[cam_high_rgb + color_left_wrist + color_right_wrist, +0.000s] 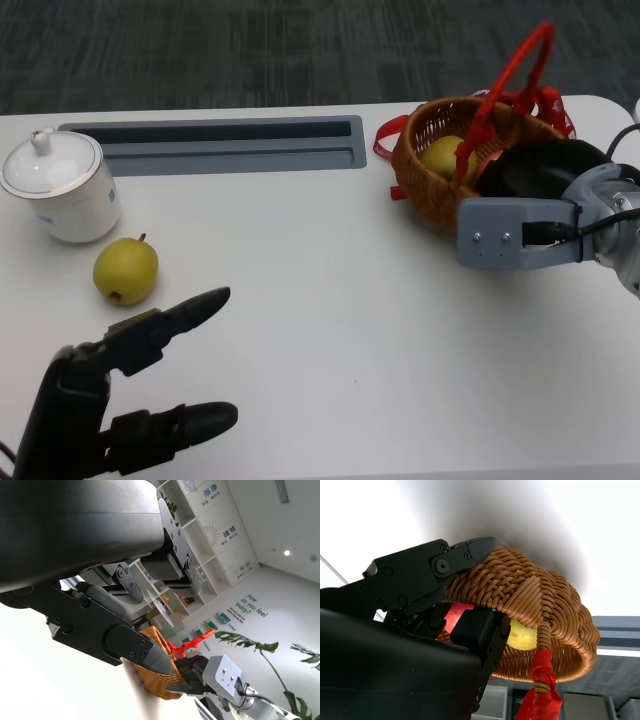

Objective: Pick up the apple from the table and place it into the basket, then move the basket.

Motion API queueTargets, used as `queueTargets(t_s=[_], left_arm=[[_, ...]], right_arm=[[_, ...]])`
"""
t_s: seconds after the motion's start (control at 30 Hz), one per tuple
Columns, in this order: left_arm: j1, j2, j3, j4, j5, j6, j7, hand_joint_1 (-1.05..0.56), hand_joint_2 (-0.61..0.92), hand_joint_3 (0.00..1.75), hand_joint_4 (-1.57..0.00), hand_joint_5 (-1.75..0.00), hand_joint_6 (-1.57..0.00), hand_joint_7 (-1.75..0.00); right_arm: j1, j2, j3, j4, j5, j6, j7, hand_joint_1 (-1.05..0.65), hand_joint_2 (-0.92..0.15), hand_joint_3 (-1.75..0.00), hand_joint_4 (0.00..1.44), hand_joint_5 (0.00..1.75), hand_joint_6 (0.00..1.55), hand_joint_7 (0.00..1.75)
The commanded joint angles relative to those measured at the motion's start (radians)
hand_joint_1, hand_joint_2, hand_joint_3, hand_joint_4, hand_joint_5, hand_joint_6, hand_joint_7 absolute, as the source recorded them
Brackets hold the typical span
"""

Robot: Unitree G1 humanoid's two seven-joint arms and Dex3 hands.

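Your apple [443,156] already lies inside the wicker basket [430,195], a red fruit beside a yellow-green one, showing just under the rim in the right wrist view too, so by my reading the first half of the job is done and the move of the basket is what remains. The right robot hand [535,170] is clamped on the basket's near rim, one finger lying over the outer weave and the others reaching inside, beside the red handle [515,70] with its ribbon. The basket rests on the white tabletop [330,300] at the far right. The left robot hand [130,400] hovers at the near left corner, fingers spread apart and holding nothing. Just beyond it lies a second yellow-green fruit [126,270], stem up, and behind that a white lidded cup [58,185], the two near each other but not touching. A long grey recessed slot [220,140] runs along the back of the tabletop, dark carpet beyond; the left wrist view shows shelving, wall signs and a leafy plant in the room
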Motion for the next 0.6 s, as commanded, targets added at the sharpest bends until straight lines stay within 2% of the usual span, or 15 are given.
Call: queueTargets(t_s=[0.03, 0.3, 0.43, 0.5, 0.6], left_arm=[[0.052, 0.02, 0.021, -0.025, -0.005, -0.034, -0.002, -0.47, 0.81, 0.0, -0.81, -0.02, -0.74, -0.01], [0.135, -0.005, 0.045, -0.04, 0.022, -0.059, 0.009, -0.49, 0.81, 0.0, -0.84, -0.03, -0.76, -0.01], [0.149, -0.006, 0.042, -0.047, 0.017, -0.052, 0.004, -0.49, 0.82, 0.0, -0.84, -0.02, -0.75, -0.01], [0.149, -0.005, 0.039, -0.045, 0.014, -0.051, 0.003, -0.49, 0.82, 0.0, -0.84, -0.02, -0.75, 0.0], [0.141, -0.004, 0.036, -0.033, 0.014, -0.053, 0.0, -0.48, 0.82, 0.0, -0.84, -0.02, -0.75, 0.0]], right_arm=[[-0.041, 0.0, -0.026, 0.009, 0.012, 0.049, -0.02, -0.28, -0.88, 0.0, 1.12, 0.01, 1.03, 0.01], [-0.058, 0.017, -0.061, 0.012, 0.013, 0.118, -0.035, -0.28, -0.89, 0.0, 1.1, 0.0, 1.03, 0.0], [-0.049, 0.021, -0.081, 0.012, 0.025, 0.117, -0.022, -0.38, -0.83, 0.0, 1.06, 0.0, 0.96, 0.0], [-0.043, 0.021, -0.096, 0.012, 0.034, 0.11, -0.003, -0.48, -0.78, 0.0, 1.01, 0.0, 0.89, 0.0], [-0.039, 0.021, -0.121, 0.012, 0.052, 0.111, 0.05, -0.62, -0.75, 0.0, 0.76, 0.0, 0.66, 0.0]])
